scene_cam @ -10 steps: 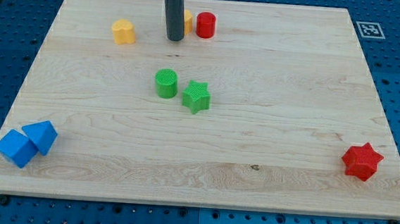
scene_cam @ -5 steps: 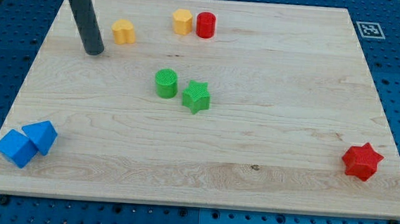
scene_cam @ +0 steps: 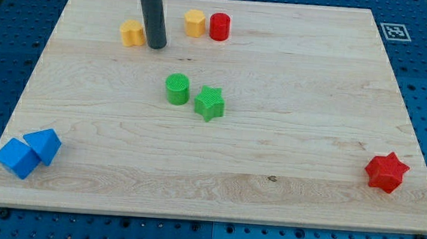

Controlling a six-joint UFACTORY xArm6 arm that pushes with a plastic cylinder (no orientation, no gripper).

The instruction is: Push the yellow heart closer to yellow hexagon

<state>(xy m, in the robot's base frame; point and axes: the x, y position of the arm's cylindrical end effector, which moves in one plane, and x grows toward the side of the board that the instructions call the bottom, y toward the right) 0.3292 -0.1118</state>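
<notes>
The yellow heart (scene_cam: 131, 33) lies near the board's top left. The yellow hexagon (scene_cam: 195, 22) lies further right along the top, touching or nearly touching a red cylinder (scene_cam: 219, 26). My tip (scene_cam: 157, 46) rests on the board just right of the yellow heart, between the heart and the hexagon, and slightly lower than both. The rod hides the heart's right edge.
A green cylinder (scene_cam: 176, 89) and a green star (scene_cam: 209, 103) sit together near the middle. Two blue blocks (scene_cam: 28, 151) lie at the bottom left corner. A red star (scene_cam: 386, 172) lies at the lower right. The wooden board (scene_cam: 297, 103) ends near the blue blocks and the red star.
My tip swung from beside the hexagon to the heart's left, then back to the heart's right side. No block has visibly moved.
</notes>
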